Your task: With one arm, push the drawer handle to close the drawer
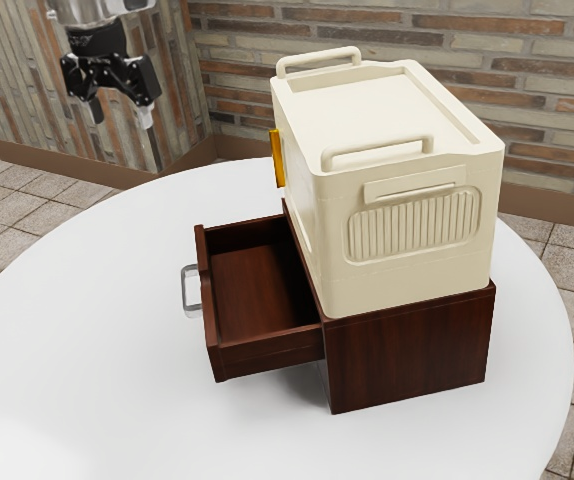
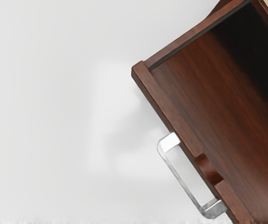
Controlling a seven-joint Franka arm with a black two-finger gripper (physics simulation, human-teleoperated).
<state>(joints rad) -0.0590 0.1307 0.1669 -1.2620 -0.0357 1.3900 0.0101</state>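
Out in front of the cabinet [image 1: 407,350], drawer [image 1: 255,290]: it is standing open, showing its dark red wooden floor.
Handle [image 2: 180,180]: silver and squared off, it is jutting from the drawer's face, the side away from the cabinet.
Notch [image 2: 208,169]: it is dipping into the drawer front's top edge, just beside the handle.
Claw [image 1: 122,117]: black, it is hanging well apart from the cabinet, toward the exterior view's upper left, its two fingers standing spread.
Cream box [image 1: 387,150]: it is resting on top of the cabinet.
Counter [image 1: 97,330]: round and white, it is carrying the cabinet.
Brick wall [image 1: 547,110]: it is rising behind the cabinet.
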